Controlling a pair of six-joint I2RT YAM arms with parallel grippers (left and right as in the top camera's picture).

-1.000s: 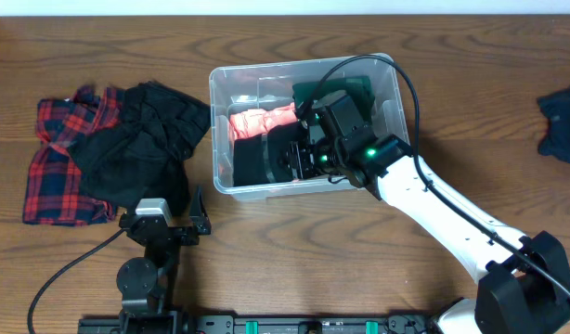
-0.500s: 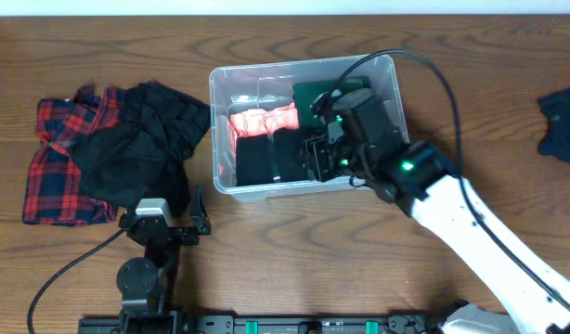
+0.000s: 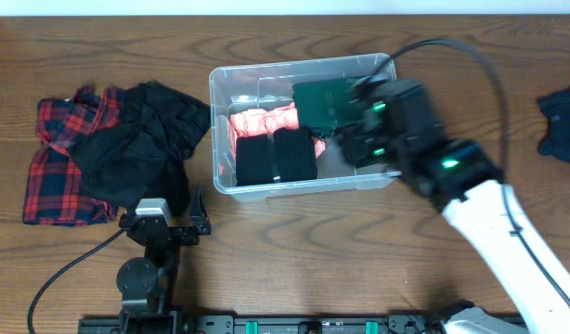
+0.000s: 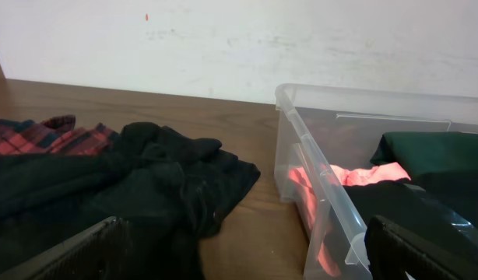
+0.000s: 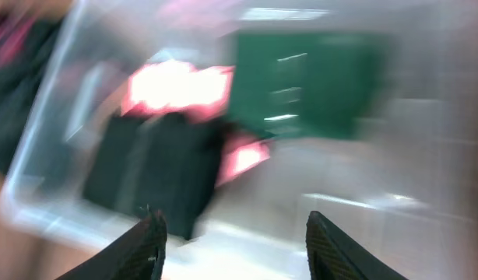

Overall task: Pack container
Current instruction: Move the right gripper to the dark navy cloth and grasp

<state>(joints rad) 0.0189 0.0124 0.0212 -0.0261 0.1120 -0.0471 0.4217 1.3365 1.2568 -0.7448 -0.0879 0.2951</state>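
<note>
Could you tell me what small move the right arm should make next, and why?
Probably swing the right gripper off the container toward the dark blue garment at the right edge of the table. Its jaws stand open and empty, folded clothes lie packed inside, and that garment is the loose piece nearest this arm.

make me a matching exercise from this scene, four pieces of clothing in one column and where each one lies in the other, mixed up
Things
1. red and navy plaid shirt
2. dark green folded garment
3. dark blue crumpled cloth
4. black folded garment

Places
a. inside the clear plastic rectangular container, by the wall farthest from the robot
b. inside the container, against the wall nearest the robot
c. on the wooden table, at its left end
d. on the table, at its right edge

Pairs: 1-c, 2-a, 3-d, 4-b
</note>
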